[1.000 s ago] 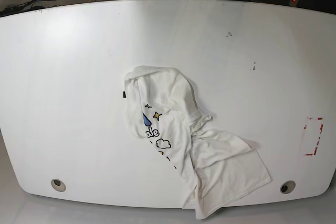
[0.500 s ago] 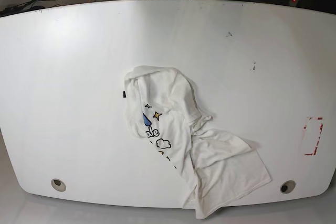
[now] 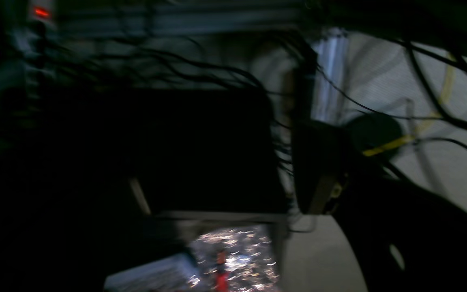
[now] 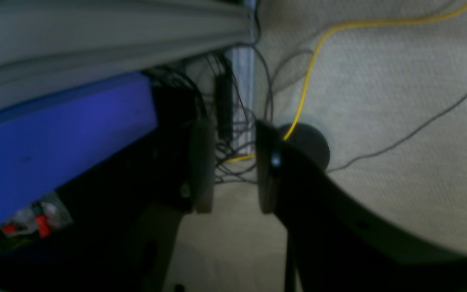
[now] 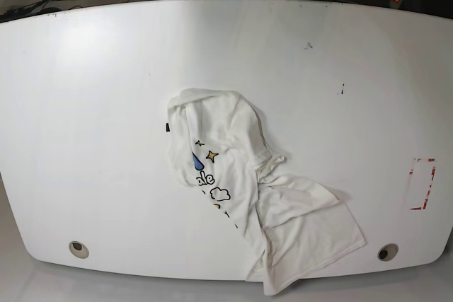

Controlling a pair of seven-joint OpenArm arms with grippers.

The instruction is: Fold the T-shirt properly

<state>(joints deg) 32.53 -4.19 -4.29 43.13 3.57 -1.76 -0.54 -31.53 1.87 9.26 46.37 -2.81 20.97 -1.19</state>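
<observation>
White table fills the base view, with one T-shirt crumpled near its front edge — print mostly folded under, just a blue drop, a star, a cloud and the letters "ale" showing. Right gripper hangs off the table over beige carpet with its jaws slightly apart, holding nothing. Left wrist view is too dark and blurry — can't tell that claw's state.

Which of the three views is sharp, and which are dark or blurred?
Base view: sharp and evenly lit, the T-shirt clear on the table, whose edges bow. Left wrist view: very dark, motion-smeared. Right wrist view: soft, the right claw blurred, its jaws apart.
</observation>
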